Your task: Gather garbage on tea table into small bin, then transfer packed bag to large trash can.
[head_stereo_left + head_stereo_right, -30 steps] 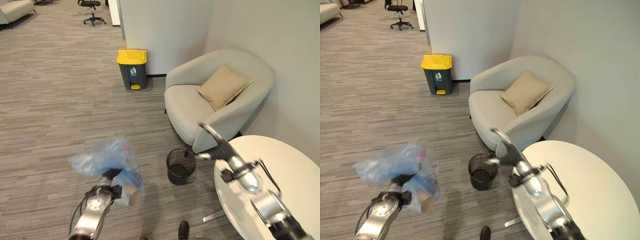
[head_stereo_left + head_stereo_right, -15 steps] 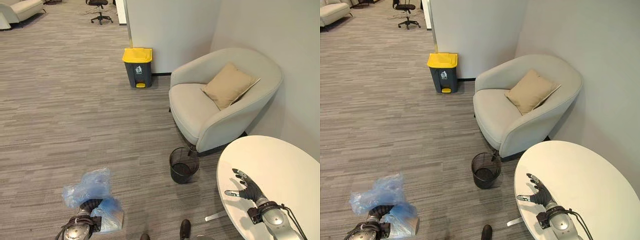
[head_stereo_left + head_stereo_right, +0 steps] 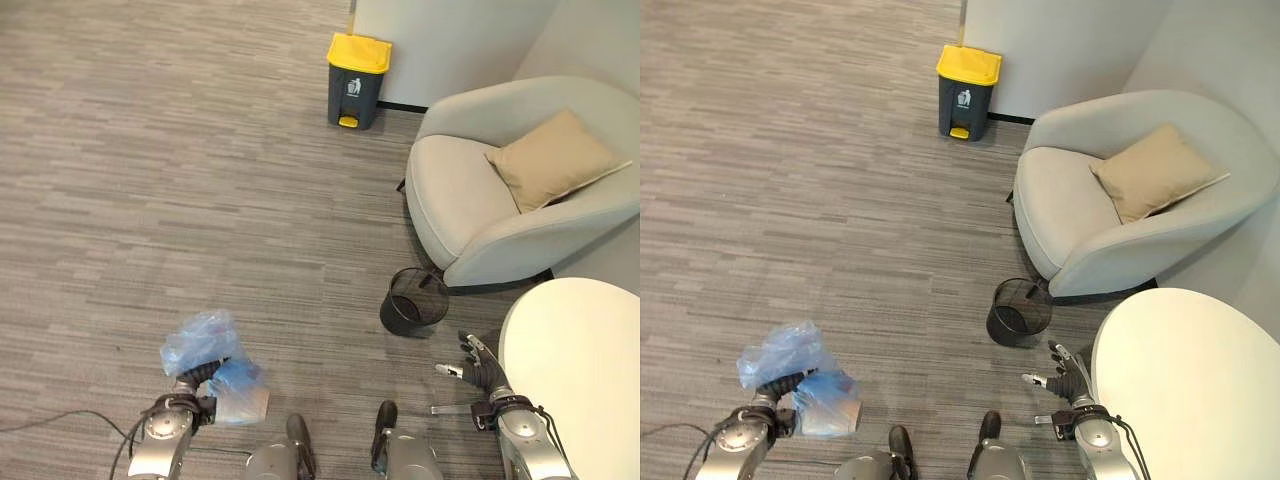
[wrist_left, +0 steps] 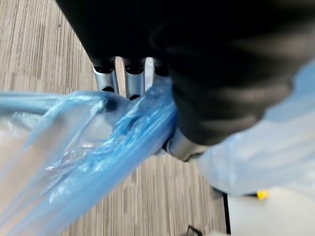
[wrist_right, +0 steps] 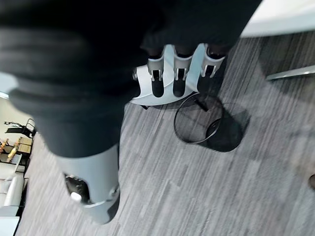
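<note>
Well, the biggest thing here is the pale grey tub armchair [image 3: 500, 210] against the wall, a tan square cushion [image 3: 553, 160] propped in its seat. Next comes the round white table [image 3: 1185, 375] at the robot's right, its top bare where I can see it. Across the striped grey carpet, by the wall corner, stands the large dark grey trash can with the yellow lid [image 3: 357, 67], lid down, well apart from the robot. The small black wire-mesh bin [image 3: 414, 301] sits on the floor between the armchair and the table (no liner visible in it).

The packed bag of crinkled blue plastic [image 3: 205, 352] hangs low at the robot's left, off the floor as far as I can judge, with the left hand [image 3: 190, 383] curled tightly round its gathered neck; the wrist view shows the plastic bunched against the fingers [image 4: 106, 76]. The right hand [image 3: 478, 367] hovers beside the table edge, fingers spread and holding nothing.

I'd say the carry is what remains, and the risks lie there: thin plastic could slip through the grip or tear under its load, the swinging bag could brush the legs, and the shut lid would block the drop unless it is opened.
</note>
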Robot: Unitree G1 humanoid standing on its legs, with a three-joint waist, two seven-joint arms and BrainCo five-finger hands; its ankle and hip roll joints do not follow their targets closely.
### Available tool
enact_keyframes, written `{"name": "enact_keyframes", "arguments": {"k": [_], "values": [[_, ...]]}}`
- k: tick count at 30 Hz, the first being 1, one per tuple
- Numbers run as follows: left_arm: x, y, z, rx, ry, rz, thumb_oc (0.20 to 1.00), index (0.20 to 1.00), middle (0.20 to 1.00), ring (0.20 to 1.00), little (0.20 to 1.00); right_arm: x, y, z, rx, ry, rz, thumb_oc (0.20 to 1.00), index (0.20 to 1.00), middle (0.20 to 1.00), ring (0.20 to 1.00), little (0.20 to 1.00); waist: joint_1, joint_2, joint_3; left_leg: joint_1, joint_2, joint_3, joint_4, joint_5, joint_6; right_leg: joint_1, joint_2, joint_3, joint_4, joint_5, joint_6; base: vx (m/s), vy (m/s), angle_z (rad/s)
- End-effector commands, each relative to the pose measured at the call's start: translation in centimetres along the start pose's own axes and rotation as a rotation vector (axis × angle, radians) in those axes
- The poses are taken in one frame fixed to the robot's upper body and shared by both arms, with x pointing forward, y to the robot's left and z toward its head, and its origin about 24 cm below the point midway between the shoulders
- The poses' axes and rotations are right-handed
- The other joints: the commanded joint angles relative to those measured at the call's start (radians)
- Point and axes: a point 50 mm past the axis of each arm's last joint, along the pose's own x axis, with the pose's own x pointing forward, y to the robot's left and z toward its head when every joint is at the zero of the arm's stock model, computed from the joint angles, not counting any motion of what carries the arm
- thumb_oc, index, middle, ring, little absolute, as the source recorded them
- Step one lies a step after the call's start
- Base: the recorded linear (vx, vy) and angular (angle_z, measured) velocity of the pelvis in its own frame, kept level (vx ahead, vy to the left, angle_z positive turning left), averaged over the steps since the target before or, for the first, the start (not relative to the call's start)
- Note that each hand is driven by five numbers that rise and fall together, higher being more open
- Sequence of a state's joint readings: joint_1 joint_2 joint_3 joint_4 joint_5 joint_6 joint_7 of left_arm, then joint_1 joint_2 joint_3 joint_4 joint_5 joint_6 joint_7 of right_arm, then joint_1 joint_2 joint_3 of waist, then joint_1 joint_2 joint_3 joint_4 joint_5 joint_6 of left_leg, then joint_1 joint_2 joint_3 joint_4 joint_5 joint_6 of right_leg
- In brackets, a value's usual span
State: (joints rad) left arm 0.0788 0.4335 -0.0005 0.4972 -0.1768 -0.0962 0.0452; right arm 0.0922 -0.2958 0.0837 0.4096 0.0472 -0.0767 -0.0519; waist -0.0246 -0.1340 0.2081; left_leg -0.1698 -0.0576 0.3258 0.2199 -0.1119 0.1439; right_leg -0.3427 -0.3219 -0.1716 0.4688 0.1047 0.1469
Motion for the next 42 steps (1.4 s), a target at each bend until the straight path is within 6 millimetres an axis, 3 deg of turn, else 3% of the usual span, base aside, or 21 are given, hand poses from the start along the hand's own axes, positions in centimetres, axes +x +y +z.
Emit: {"name": "enact_keyframes", "arguments": {"k": [1,4,6,8,10,11,12,13,14,15,16,17,19,23,26,29,31,33,36,38,42], "values": [[0.1,0.8,2.7,0.021,-0.145,0.021,0.200,0.200,0.200,0.200,0.200,0.4,-1.8,1.3,0.004,-0.062,-0.051,1.000,1.000,1.000,1.000,1.000,-0.022,0.047,0.017,0.083,0.063,-0.113,-0.070,-0.068,-0.110,0.119,0.163,-0.006,-0.208,-0.145,-0.011,0.29,0.124,0.57],[0.3,0.5,2.7,0.016,-0.143,0.012,0.200,0.200,0.200,0.200,0.200,0.4,-2.1,1.3,-0.011,-0.058,-0.059,1.000,1.000,1.000,1.000,1.000,-0.045,0.054,0.038,0.137,0.035,-0.153,-0.088,-0.090,-0.104,0.044,0.185,0.006,-0.264,-0.090,-0.006,0.32,0.029,0.77],[0.5,0.1,2.6,0.017,-0.136,0.008,0.200,0.200,0.200,0.200,0.200,0.4,-2.3,1.3,-0.017,-0.057,-0.059,1.000,1.000,1.000,1.000,1.000,-0.063,0.051,0.038,0.194,0.009,-0.187,-0.097,-0.124,-0.117,-0.007,0.177,-0.026,-0.343,-0.041,0.007,0.54,-0.080,0.53],[0.5,-0.4,2.7,0.017,-0.142,-0.012,0.200,0.200,0.200,0.200,0.200,0.1,-2.4,1.0,-0.024,-0.048,-0.059,1.000,1.000,1.000,1.000,1.000,-0.080,0.053,0.030,0.231,0.005,-0.226,-0.091,-0.154,-0.132,-0.012,0.169,-0.028,-0.354,-0.034,0.012,0.56,-0.212,0.80],[-0.1,-0.6,1.7,0.023,-0.112,-0.026,0.200,0.200,0.200,0.200,0.200,-0.5,-3.2,0.3,-0.028,-0.029,-0.071,1.000,1.000,1.000,1.000,1.000,-0.100,0.075,-0.010,0.275,0.048,-0.228,-0.055,-0.174,-0.176,0.029,0.180,-0.020,-0.333,-0.056,-0.015,0.71,-0.383,1.02],[-0.3,-0.7,1.4,0.018,-0.101,-0.034,0.200,0.200,0.200,0.200,0.200,-0.8,-3.4,-0.2,-0.024,-0.015,-0.073,1.000,1.000,1.000,1.000,1.000,-0.109,0.085,-0.025,0.254,0.099,-0.214,0.034,-0.081,-0.225,0.077,0.209,-0.027,-0.346,-0.076,-0.039,0.59,-0.457,1.00],[-0.3,-1.0,1.5,0.007,-0.105,-0.046,0.200,0.200,0.200,0.200,0.200,-0.8,-3.7,0.0,-0.029,-0.021,-0.079,1.000,1.000,1.000,1.000,1.000,-0.110,0.079,-0.022,0.185,0.117,-0.216,0.182,-0.028,-0.231,0.114,0.228,-0.021,-0.365,-0.091,-0.064,0.39,-0.378,0.89],[-0.2,-1.2,1.6,0.000,-0.108,-0.046,0.200,0.200,0.200,0.200,0.200,-0.8,-3.9,-0.1,-0.026,-0.016,-0.084,1.000,1.000,1.000,1.000,1.000,-0.116,0.076,-0.028,0.169,0.119,-0.215,0.197,0.001,-0.232,0.123,0.234,-0.018,-0.376,-0.099,-0.074,0.27,-0.252,0.25],[0.1,-1.6,1.9,-0.009,-0.115,-0.055,0.200,0.200,0.200,0.200,0.200,-0.6,-4.3,0.0,-0.034,-0.016,-0.097,1.000,1.000,1.000,1.000,1.000,-0.107,0.069,-0.016,0.105,0.119,-0.217,0.242,-0.019,-0.216,0.153,0.240,-0.001,-0.389,-0.119,-0.085,0.20,-0.137,-0.34],[0.2,-1.8,2.0,-0.015,-0.116,-0.058,0.200,0.200,0.200,0.200,0.200,-0.5,-4.4,0.2,-0.036,-0.021,-0.102,1.000,1.000,1.000,1.000,1.000,-0.104,0.062,-0.016,0.074,0.101,-0.224,0.220,-0.037,-0.205,0.161,0.237,0.010,-0.397,-0.121,-0.082,0.28,-0.075,-0.98],[0.3,-1.9,2.4,-0.009,-0.130,-0.065,0.200,0.200,0.200,0.200,0.200,-0.2,-4.7,0.7,-0.035,-0.040,-0.116,1.000,1.000,1.000,1.000,1.000,-0.085,0.056,-0.006,0.001,0.050,-0.260,0.141,-0.082,-0.192,0.185,0.242,0.043,-0.409,-0.125,-0.073,0.23,0.030,-1.28],[0.1,-1.9,2.2,-0.012,-0.131,-0.070,0.200,0.200,0.200,0.200,0.200,-0.2,-4.7,0.5,-0.030,-0.031,-0.121,1.000,1.000,1.000,1.000,1.000,-0.078,0.057,-0.005,-0.005,0.034,-0.290,0.085,-0.059,-0.202,0.192,0.250,0.063,-0.405,-0.127,-0.069,0.27,0.088,-1.51],[-0.2,-1.9,1.8,0.002,-0.120,-0.085,0.200,0.200,0.200,0.200,0.200,-0.5,-4.4,0.0,-0.026,-0.019,-0.106,1.000,1.000,1.000,1.000,1.000,-0.083,0.062,-0.018,0.035,0.024,-0.294,0.034,-0.061,-0.195,0.204,0.263,0.089,-0.402,-0.128,-0.062,0.19,0.115,-2.26],[-0.6,-1.0,1.7,0.018,-0.122,-0.065,0.200,0.200,0.200,0.200,0.200,-0.3,-3.6,-0.2,-0.025,-0.004,-0.083,1.000,1.000,1.000,1.000,1.000,-0.069,0.068,-0.029,0.111,0.014,-0.232,-0.056,-0.063,-0.152,0.193,0.272,0.148,-0.373,-0.125,-0.041,0.12,0.141,-1.22],[-0.6,-0.5,1.7,-0.004,-0.120,-0.024,0.200,0.200,0.200,0.200,0.200,0.5,-3.2,1.0,-0.046,-0.036,-0.058,1.000,1.000,1.000,1.000,1.000,-0.038,0.080,-0.007,0.143,0.022,-0.194,-0.077,-0.083,-0.124,0.105,0.255,0.100,-0.217,-0.133,-0.010,0.04,0.018,-0.57],[-0.6,0.0,1.6,-0.013,-0.113,-0.004,0.200,0.200,0.200,0.200,0.200,0.7,-2.7,0.9,-0.050,-0.028,-0.042,1.000,1.000,1.000,1.000,1.000,-0.032,0.080,0.004,0.153,0.041,-0.177,-0.061,-0.094,-0.136,0.077,0.184,-0.014,-0.228,-0.126,-0.001,0.10,-0.175,-0.26],[-1.0,-0.6,1.0,-0.027,-0.096,-0.028,0.200,0.200,0.200,0.200,0.200,0.1,-3.0,0.3,-0.053,-0.009,-0.049,1.000,1.000,1.000,1.000,1.000,-0.036,0.078,-0.020,0.162,0.056,-0.170,-0.030,-0.092,-0.155,0.136,0.190,-0.040,-0.279,-0.149,-0.039,0.30,-0.290,0.29],[-1.1,-1.2,0.5,-0.036,-0.073,-0.047,0.200,0.200,0.200,0.200,0.200,-0.4,-3.7,-0.3,-0.057,0.010,-0.068,1.000,1.000,1.000,1.000,1.000,-0.048,0.093,-0.042,0.183,0.090,-0.174,-0.011,-0.040,-0.196,0.187,0.220,-0.052,-0.330,-0.161,-0.062,0.31,-0.309,0.25],[-1.0,-1.5,0.6,-0.045,-0.077,-0.055,0.200,0.200,0.200,0.200,0.200,-0.7,-4.1,-0.7,-0.055,0.021,-0.082,1.000,1.000,1.000,1.000,1.000,-0.059,0.096,-0.045,0.159,0.132,-0.164,0.087,0.006,-0.229,0.225,0.242,-0.053,-0.368,-0.172,-0.084,0.13,-0.171,0.12],[-0.8,-1.7,0.7,-0.062,-0.077,-0.046,0.200,0.200,0.200,0.200,0.200,-0.7,-4.5,-0.7,-0.061,0.028,-0.097,1.000,1.000,1.000,1.000,1.000,-0.047,0.089,-0.031,0.096,0.132,-0.191,0.195,0.023,-0.218,0.267,0.263,-0.028,-0.391,-0.196,-0.108,0.16,-0.174,0.03],[-0.8,-1.8,0.8,-0.068,-0.079,-0.045,0.200,0.200,0.200,0.200,0.200,-0.5,-4.6,-0.6,-0.049,0.024,-0.107,1.000,1.000,1.000,1.000,1.000,-0.033,0.075,-0.021,0.017,0.095,-0.208,0.135,-0.035,-0.197,0.285,0.256,-0.013,-0.407,-0.205,-0.097,0.10,-0.042,-0.30]]}}
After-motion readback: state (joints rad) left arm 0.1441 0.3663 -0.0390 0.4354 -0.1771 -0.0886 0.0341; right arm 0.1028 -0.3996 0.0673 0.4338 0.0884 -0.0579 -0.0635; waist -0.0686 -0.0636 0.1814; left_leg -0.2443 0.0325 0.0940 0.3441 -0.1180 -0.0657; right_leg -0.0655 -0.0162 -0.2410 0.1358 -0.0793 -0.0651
